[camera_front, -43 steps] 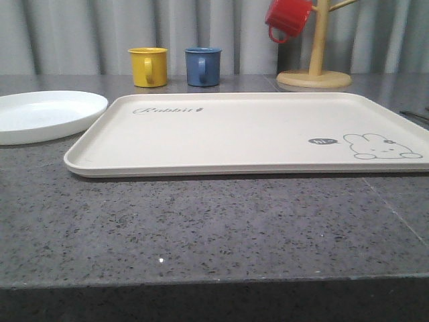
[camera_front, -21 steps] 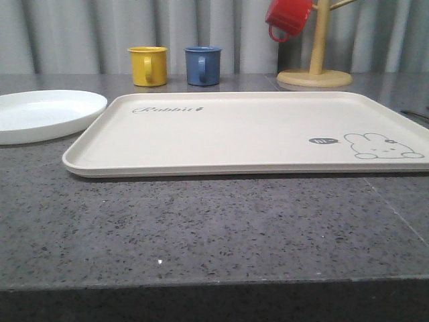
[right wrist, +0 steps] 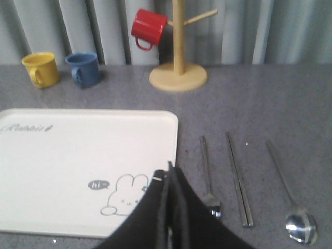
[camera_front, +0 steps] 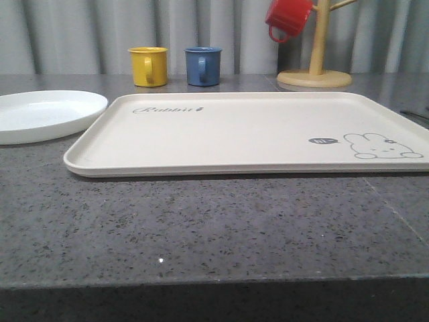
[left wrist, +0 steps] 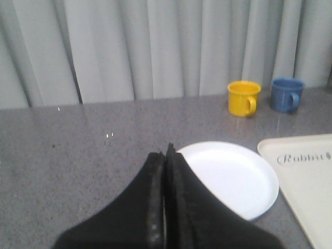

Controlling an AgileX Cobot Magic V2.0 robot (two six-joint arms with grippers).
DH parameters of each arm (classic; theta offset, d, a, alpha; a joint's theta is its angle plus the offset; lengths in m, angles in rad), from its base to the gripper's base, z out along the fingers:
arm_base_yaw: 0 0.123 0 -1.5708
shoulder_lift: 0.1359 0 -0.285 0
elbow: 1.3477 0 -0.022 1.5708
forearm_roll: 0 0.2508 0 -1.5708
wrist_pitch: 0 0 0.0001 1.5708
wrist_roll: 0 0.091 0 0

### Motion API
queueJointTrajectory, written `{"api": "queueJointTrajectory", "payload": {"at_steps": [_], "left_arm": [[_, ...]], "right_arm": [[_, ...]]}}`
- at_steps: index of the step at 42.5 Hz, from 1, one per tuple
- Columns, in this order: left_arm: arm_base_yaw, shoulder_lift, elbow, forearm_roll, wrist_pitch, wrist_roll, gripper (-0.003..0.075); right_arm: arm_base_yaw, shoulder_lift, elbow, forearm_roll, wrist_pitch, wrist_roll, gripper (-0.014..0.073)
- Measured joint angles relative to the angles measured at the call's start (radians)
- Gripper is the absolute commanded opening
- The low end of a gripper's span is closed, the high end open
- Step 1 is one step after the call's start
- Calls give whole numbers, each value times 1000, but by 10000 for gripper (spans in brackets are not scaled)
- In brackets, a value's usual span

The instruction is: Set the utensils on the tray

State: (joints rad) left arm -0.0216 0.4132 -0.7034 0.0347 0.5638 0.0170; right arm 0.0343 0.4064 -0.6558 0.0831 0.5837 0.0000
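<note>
The cream tray [camera_front: 241, 134] lies mid-table, bare, with a rabbit drawing at its right end; it also shows in the right wrist view as the tray [right wrist: 78, 155]. A white plate [camera_front: 40, 115] rests left of it, the plate [left wrist: 233, 176] just beside my left gripper [left wrist: 167, 153], which is shut and holds nothing. To the right of the tray lie a fork [right wrist: 206, 174], a pair of chopsticks [right wrist: 238, 179] and a spoon [right wrist: 290, 199] on the grey counter. My right gripper [right wrist: 168, 174] is shut and empty, above the tray's right edge, left of the fork.
A yellow mug [camera_front: 149, 66] and a blue mug [camera_front: 203, 65] stand behind the tray. At the back right, a wooden mug tree [camera_front: 315, 67] carries a red mug [camera_front: 288, 19]. Grey curtains close off the back. Speckled counter runs in front of the tray.
</note>
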Motion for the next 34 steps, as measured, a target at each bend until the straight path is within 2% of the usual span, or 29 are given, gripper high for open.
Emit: {"api": "queueJointTrajectory", "payload": {"at_steps": [9, 18, 21, 25, 27, 28, 30, 34], "left_arm": [[0, 78, 0, 0, 60, 0, -20], [0, 98, 0, 0, 64, 0, -20], [0, 99, 0, 0, 64, 0, -13], [0, 99, 0, 0, 64, 0, 83], [0, 99, 0, 0, 64, 0, 186], [0, 99, 0, 0, 64, 0, 215], [0, 99, 0, 0, 64, 0, 325], [0, 99, 0, 0, 64, 0, 433]], "right_arm": [[0, 96, 0, 0, 53, 0, -66], [0, 124, 0, -2, 75, 0, -61], [0, 126, 0, -6, 77, 0, -6], [0, 126, 0, -19, 77, 0, 170], [0, 126, 0, -26, 77, 0, 290], [0, 126, 0, -29, 77, 0, 317], [0, 126, 0, -32, 77, 0, 400], [0, 126, 0, -39, 77, 0, 444]]}}
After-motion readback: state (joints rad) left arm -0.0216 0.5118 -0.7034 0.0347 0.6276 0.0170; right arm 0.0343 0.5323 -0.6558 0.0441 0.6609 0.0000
